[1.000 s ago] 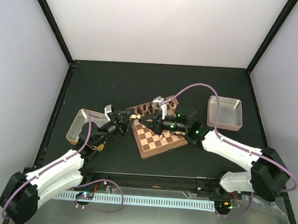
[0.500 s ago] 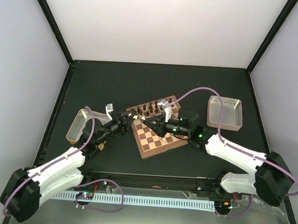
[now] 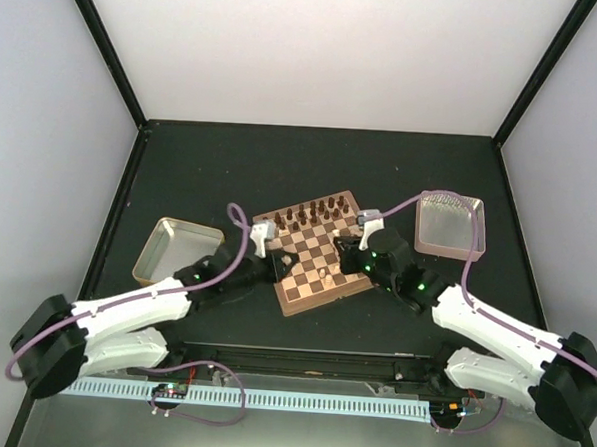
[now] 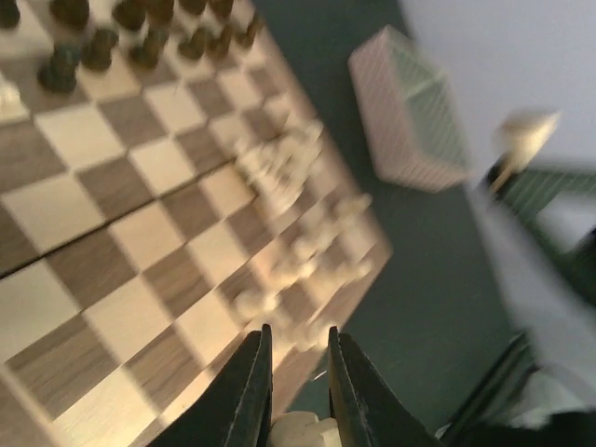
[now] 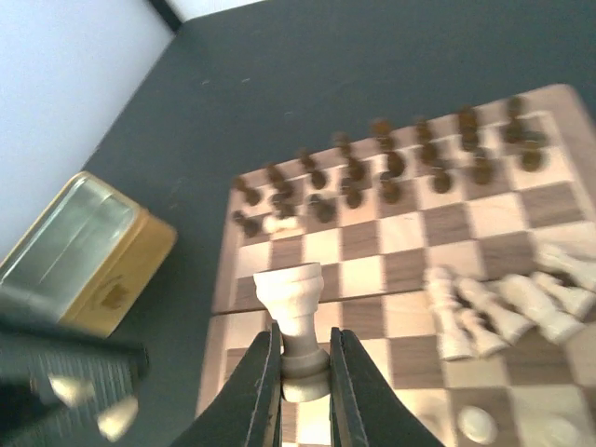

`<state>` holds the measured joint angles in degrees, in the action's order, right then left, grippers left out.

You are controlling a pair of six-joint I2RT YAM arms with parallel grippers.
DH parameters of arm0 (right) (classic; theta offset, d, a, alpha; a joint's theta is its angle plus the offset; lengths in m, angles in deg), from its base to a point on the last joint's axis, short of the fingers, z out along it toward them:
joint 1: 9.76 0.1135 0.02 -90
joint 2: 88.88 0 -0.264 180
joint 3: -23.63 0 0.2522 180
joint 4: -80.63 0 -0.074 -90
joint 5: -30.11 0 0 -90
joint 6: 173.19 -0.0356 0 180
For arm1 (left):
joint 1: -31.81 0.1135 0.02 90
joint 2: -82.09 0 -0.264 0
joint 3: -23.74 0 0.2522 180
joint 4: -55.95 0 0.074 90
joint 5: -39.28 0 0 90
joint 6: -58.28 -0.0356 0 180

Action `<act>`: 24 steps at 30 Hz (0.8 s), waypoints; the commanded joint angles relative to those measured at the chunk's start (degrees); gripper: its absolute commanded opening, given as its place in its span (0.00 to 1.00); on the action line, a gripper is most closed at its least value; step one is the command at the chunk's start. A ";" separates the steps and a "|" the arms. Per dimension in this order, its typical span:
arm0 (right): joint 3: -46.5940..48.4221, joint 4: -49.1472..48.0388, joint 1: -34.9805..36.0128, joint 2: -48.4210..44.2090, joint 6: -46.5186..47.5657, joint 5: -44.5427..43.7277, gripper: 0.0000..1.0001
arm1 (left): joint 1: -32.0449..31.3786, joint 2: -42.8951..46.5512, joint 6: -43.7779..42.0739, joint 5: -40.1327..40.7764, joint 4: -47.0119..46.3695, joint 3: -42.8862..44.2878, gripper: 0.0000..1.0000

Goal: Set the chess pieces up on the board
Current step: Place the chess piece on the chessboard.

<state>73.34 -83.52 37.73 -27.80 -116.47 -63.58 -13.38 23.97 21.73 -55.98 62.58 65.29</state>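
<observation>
Cream rook clamped in right tool over board; left tool nearly closed, pinching cream piece.

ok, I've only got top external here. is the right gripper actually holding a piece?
Observer: Yes. The right wrist view shows the right gripper shut on a cream rook, gripped low near its base.
Operator: And left?
Observer: Loaded too. The left wrist view shows the left gripper with a cream piece far back between its fingers; too blurred to tell which type.
</observation>
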 commanded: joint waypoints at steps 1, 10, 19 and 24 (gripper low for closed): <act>-1.69 5.56 -0.39 -5.50 -5.76 -15.17 0.06 | -6.93 -5.03 -14.96 9.46 0.96 -2.33 0.02; -3.70 7.94 -0.67 -11.19 -8.29 -20.32 0.08 | -14.88 -13.89 -26.76 14.89 -12.99 -4.86 0.03; -4.13 8.69 -0.95 -11.77 -8.47 -20.11 0.08 | -16.41 -20.10 -28.91 17.01 -17.38 -5.40 0.07; -4.14 8.06 -0.93 -11.37 -8.34 -19.87 0.08 | -16.42 -22.27 -28.52 15.70 -19.97 -5.97 0.09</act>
<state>69.51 -74.86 37.07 -38.71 -124.27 -81.65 -29.40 3.55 -5.59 -40.52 47.36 59.52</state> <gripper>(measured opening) 0.120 0.136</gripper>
